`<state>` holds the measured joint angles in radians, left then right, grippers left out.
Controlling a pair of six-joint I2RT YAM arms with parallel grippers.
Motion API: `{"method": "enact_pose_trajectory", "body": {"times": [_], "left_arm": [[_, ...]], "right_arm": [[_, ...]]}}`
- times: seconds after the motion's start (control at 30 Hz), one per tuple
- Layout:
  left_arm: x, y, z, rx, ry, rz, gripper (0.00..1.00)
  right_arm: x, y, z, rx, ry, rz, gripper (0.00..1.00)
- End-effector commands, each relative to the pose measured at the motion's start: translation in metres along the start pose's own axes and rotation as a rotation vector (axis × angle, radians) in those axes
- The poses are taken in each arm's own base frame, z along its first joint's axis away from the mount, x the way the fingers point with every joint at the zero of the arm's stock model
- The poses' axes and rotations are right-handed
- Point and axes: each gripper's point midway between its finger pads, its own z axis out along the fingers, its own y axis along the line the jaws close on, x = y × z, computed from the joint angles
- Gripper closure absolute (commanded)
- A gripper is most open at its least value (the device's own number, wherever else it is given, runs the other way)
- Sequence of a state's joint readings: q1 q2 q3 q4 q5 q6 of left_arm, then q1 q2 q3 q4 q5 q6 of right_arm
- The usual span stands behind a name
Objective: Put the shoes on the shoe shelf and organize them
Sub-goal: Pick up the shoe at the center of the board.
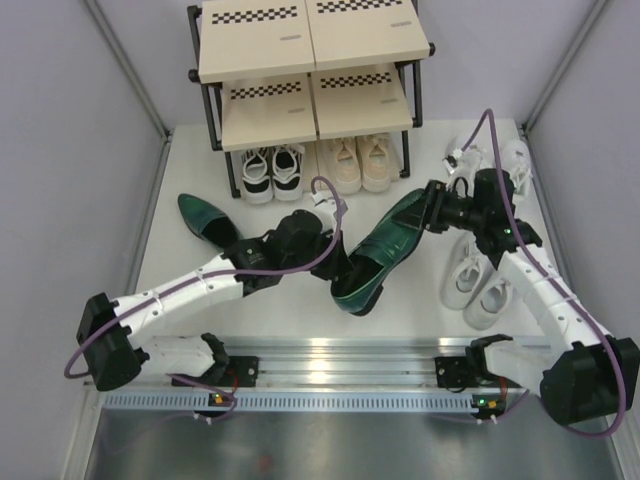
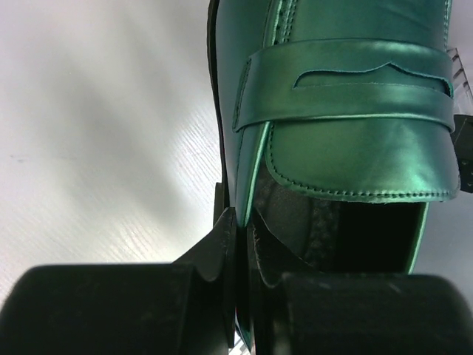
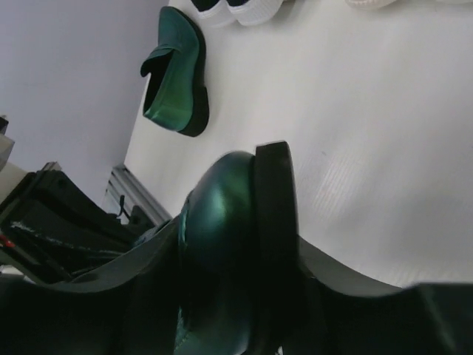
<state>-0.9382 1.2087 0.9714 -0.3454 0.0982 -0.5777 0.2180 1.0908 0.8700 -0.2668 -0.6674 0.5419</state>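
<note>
One glossy dark green heeled shoe [image 1: 385,250] is held between both grippers, lifted at an angle in front of the shoe shelf [image 1: 305,60]. My left gripper [image 1: 335,262] is shut on the side wall of its opening [image 2: 242,222]; the shoe's strap [image 2: 347,89] fills the left wrist view. My right gripper [image 1: 428,205] is shut on its toe [image 3: 229,222]. The second green shoe [image 1: 205,220] lies on the table at the left, and it also shows in the right wrist view [image 3: 176,74]. Black-and-white sneakers [image 1: 272,172] and beige sneakers [image 1: 360,163] stand on the bottom tier.
A pair of white sneakers [image 1: 475,280] lies right of the held shoe, beside the right arm. Another white pair [image 1: 512,160] lies at the far right behind the right arm, partly hidden. The shelf's upper two tiers show only bare boards. Grey walls close in on both sides.
</note>
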Motion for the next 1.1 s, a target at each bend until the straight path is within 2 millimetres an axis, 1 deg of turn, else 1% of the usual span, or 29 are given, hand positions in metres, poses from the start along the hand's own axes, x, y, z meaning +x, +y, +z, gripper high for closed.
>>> {"method": "enact_pose_trajectory", "body": {"times": [0.0, 0.03, 0.1, 0.13, 0.17, 0.2, 0.23, 0.27, 0.3, 0.33, 0.37, 0.4, 0.43, 0.47, 0.5, 0.53, 0.57, 0.6, 0.63, 0.67, 0.7, 0.73, 0.77, 0.83, 0.87, 0.9, 0.93, 0.97, 1.07], "left_arm": [[-0.074, -0.061, -0.018, 0.191, -0.246, 0.014, 1.0], [-0.076, -0.062, -0.018, 0.194, -0.252, 0.012, 1.0], [-0.076, -0.063, -0.018, 0.197, -0.26, -0.003, 1.0], [-0.081, -0.066, -0.02, 0.208, -0.284, -0.011, 1.0], [-0.083, -0.069, -0.024, 0.228, -0.299, -0.025, 1.0], [-0.08, -0.067, -0.023, 0.235, -0.308, -0.036, 0.95], [-0.088, -0.073, -0.028, 0.274, -0.36, -0.047, 0.81], [-0.095, -0.08, -0.042, 0.322, -0.41, -0.059, 0.54], [-0.085, -0.076, -0.041, 0.336, -0.411, -0.062, 0.44], [-0.087, -0.077, -0.048, 0.354, -0.439, -0.066, 0.35], [-0.097, -0.086, -0.07, 0.405, -0.513, -0.055, 0.23], [-0.091, -0.078, -0.071, 0.394, -0.528, -0.05, 0.2], [-0.093, -0.077, -0.08, 0.396, -0.563, -0.022, 0.16], [-0.095, -0.079, -0.099, 0.414, -0.607, -0.005, 0.13], [-0.094, -0.076, -0.105, 0.41, -0.627, 0.007, 0.12], [-0.086, -0.067, -0.104, 0.393, -0.628, 0.018, 0.11], [-0.084, -0.068, -0.118, 0.409, -0.66, 0.04, 0.11], [-0.08, -0.065, -0.121, 0.411, -0.663, 0.042, 0.1], [-0.068, -0.058, -0.115, 0.412, -0.639, 0.025, 0.1], [-0.064, -0.06, -0.123, 0.435, -0.646, 0.019, 0.09], [-0.058, -0.058, -0.121, 0.442, -0.632, 0.003, 0.09], [-0.051, -0.06, -0.119, 0.468, -0.603, -0.018, 0.09], [-0.042, -0.057, -0.111, 0.471, -0.567, -0.028, 0.09], [-0.037, -0.063, -0.105, 0.509, -0.535, -0.044, 0.09], [-0.031, -0.065, -0.095, 0.517, -0.493, -0.036, 0.09], [-0.032, -0.069, -0.094, 0.535, -0.491, -0.022, 0.09], [-0.03, -0.07, -0.087, 0.537, -0.475, 0.006, 0.08], [-0.03, -0.074, -0.086, 0.554, -0.471, 0.022, 0.07], [-0.041, -0.082, -0.083, 0.565, -0.5, 0.063, 0.06]], "right_arm": [[-0.01, 0.027, 0.0, -0.128, -0.021, -0.057, 0.58], [-0.01, 0.03, 0.0, -0.148, -0.015, -0.062, 0.78], [-0.011, 0.04, -0.003, -0.214, -0.003, -0.076, 0.91], [-0.015, 0.04, -0.007, -0.23, -0.009, -0.074, 1.0], [-0.016, 0.046, -0.011, -0.272, 0.001, -0.074, 1.0], [-0.019, 0.048, -0.015, -0.296, 0.003, -0.082, 1.0], [-0.026, 0.045, -0.022, -0.303, -0.015, -0.088, 1.0], [-0.029, 0.048, -0.028, -0.328, -0.02, -0.092, 1.0], [-0.034, 0.048, -0.034, -0.332, -0.036, -0.093, 1.0], [-0.04, 0.041, -0.041, -0.327, -0.056, -0.083, 1.0], [-0.042, 0.045, -0.047, -0.36, -0.059, -0.076, 1.0], [-0.053, 0.036, -0.057, -0.343, -0.118, -0.087, 1.0], [-0.054, 0.034, -0.06, -0.346, -0.126, -0.084, 1.0], [-0.054, 0.034, -0.065, -0.356, -0.129, -0.066, 1.0], [-0.055, 0.033, -0.068, -0.357, -0.153, -0.083, 1.0], [-0.058, 0.029, -0.071, -0.342, -0.17, -0.074, 1.0], [-0.059, 0.027, -0.072, -0.334, -0.176, -0.068, 1.0], [-0.061, 0.026, -0.074, -0.322, -0.183, -0.055, 1.0], [-0.063, 0.024, -0.075, -0.313, -0.186, -0.041, 1.0], [-0.067, 0.025, -0.075, -0.313, -0.183, -0.019, 1.0], [-0.07, 0.024, -0.075, -0.312, -0.182, -0.002, 1.0], [-0.074, 0.027, -0.076, -0.317, -0.187, 0.03, 1.0], [-0.079, 0.024, -0.075, -0.316, -0.191, 0.054, 1.0], [-0.091, 0.03, -0.077, -0.336, -0.218, 0.097, 1.0], [-0.096, 0.027, -0.075, -0.34, -0.219, 0.126, 1.0], [-0.1, 0.029, -0.075, -0.348, -0.225, 0.142, 1.0], [-0.106, 0.034, -0.077, -0.373, -0.238, 0.163, 1.0], [-0.108, 0.033, -0.075, -0.377, -0.238, 0.186, 1.0], [-0.115, 0.037, -0.077, -0.396, -0.253, 0.215, 1.0]]}}
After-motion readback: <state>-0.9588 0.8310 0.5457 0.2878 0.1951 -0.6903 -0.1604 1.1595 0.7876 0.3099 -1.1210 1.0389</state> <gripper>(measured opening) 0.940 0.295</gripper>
